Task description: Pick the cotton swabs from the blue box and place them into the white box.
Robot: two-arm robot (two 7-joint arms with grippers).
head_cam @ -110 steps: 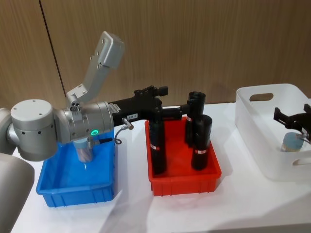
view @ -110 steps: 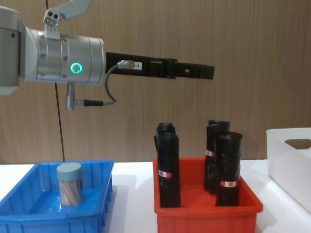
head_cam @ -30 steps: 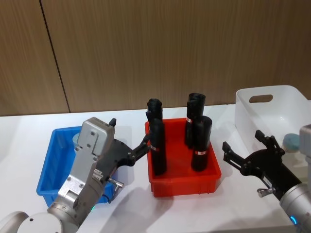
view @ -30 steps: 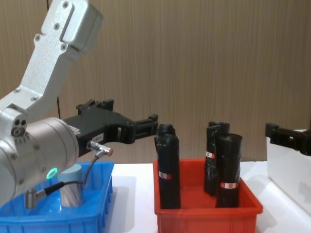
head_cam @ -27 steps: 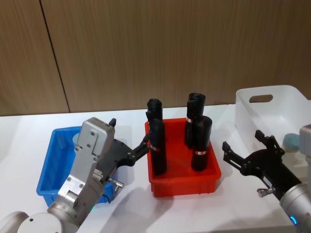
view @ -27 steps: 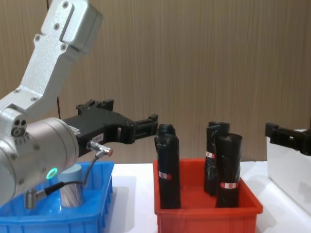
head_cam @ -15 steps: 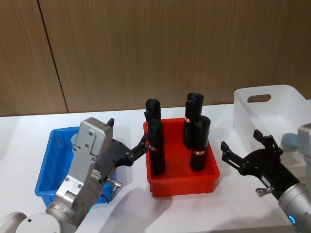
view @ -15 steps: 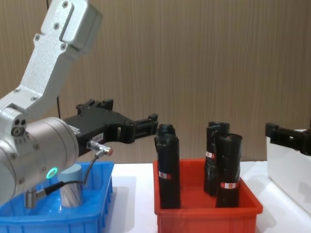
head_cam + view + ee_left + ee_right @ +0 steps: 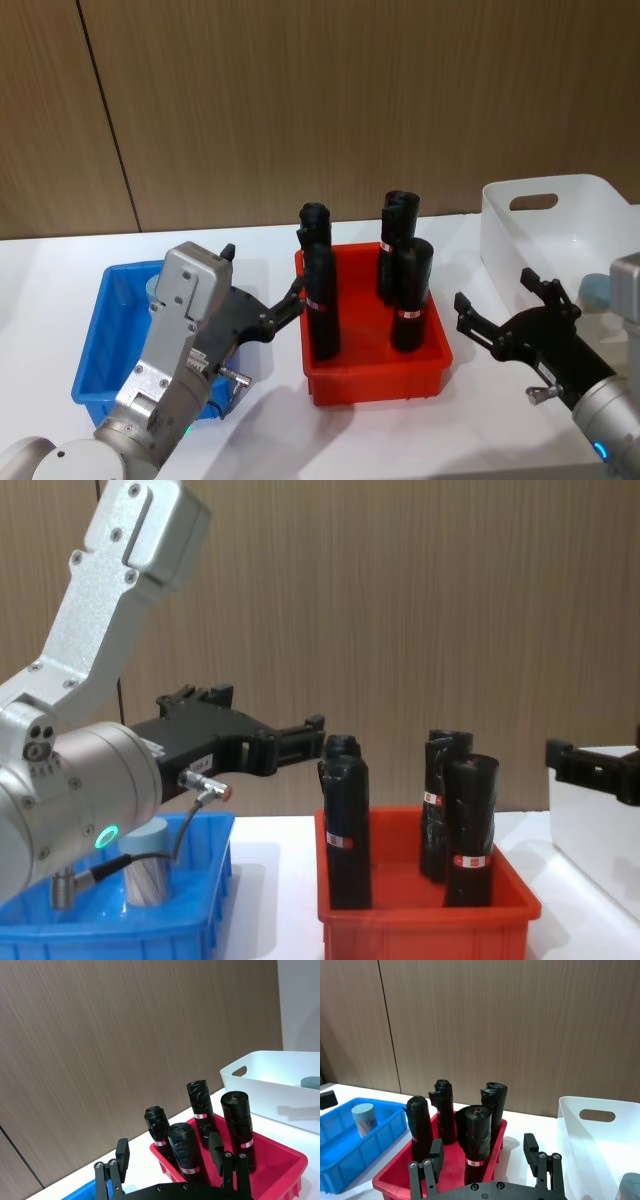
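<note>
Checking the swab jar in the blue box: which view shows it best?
Right wrist view: the swab jar stands in full sight. Chest view: a cable crosses it. Head view: the left arm hides most.

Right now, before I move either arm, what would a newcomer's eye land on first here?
The red bin in the middle, with four tall black rolls standing in it. Next, the two open tools flanking it: the left tool by the blue box, where one cotton swab jar stands, and the right tool before the white box, which holds a second jar.
</note>
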